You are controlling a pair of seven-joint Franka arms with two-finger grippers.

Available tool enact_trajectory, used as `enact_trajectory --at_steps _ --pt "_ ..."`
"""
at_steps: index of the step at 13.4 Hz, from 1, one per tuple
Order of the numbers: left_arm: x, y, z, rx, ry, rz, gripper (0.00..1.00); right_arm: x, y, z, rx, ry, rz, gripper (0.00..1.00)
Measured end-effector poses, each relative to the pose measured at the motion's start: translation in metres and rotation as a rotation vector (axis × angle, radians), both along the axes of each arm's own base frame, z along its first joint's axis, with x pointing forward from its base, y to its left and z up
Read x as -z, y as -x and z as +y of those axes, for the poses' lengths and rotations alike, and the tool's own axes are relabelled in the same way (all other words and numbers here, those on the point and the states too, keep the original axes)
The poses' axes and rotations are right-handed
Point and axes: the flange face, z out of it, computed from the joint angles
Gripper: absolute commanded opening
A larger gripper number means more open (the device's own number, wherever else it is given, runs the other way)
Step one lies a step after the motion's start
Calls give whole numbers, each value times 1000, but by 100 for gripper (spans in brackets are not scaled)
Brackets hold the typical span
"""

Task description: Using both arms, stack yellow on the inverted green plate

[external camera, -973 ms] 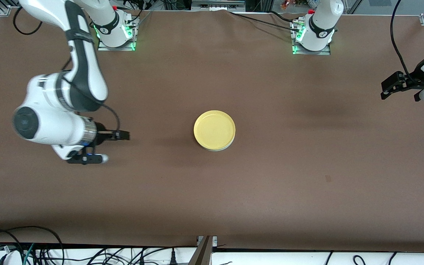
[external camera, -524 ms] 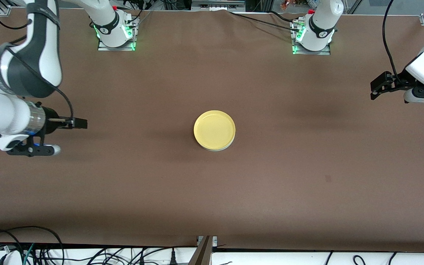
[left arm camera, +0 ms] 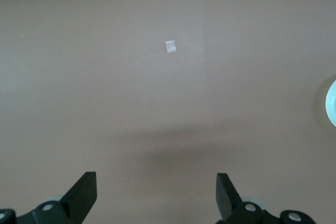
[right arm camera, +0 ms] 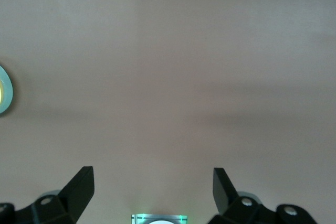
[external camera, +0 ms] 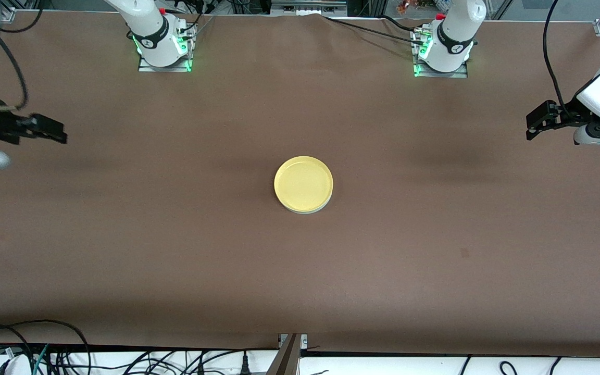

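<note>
Here we see the yellow plate [external camera: 303,183] stacked on the green plate [external camera: 310,211], mid-table.
Left gripper [external camera: 535,122] and right gripper [external camera: 45,130] hang wide apart, empty, over the table's [external camera: 300,271] ends.

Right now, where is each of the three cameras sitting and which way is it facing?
Front view: high across the table, facing both bases; sees the yellow plate on the green plate, left gripper, right gripper.
Left wrist view: looks down past its open fingers at the table.
Right wrist view: same, own open fingers.
Shared: each wrist view catches the stack's edge.
</note>
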Motion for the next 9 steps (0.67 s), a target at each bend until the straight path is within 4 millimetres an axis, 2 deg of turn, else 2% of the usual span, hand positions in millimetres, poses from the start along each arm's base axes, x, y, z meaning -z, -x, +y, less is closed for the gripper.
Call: enact_trajectory --at_steps 2,4,9 --pt "0 0 -1 2 0 1 100 -10 18 -13 12 -5 -17 100" --pt "-2 0 -2 4 0 -3 100 -14 27 -15 -4 -8 -12 100" --pt "-3 -1 -3 6 0 -4 100 -1 28 -18 -4 -6 34 100"
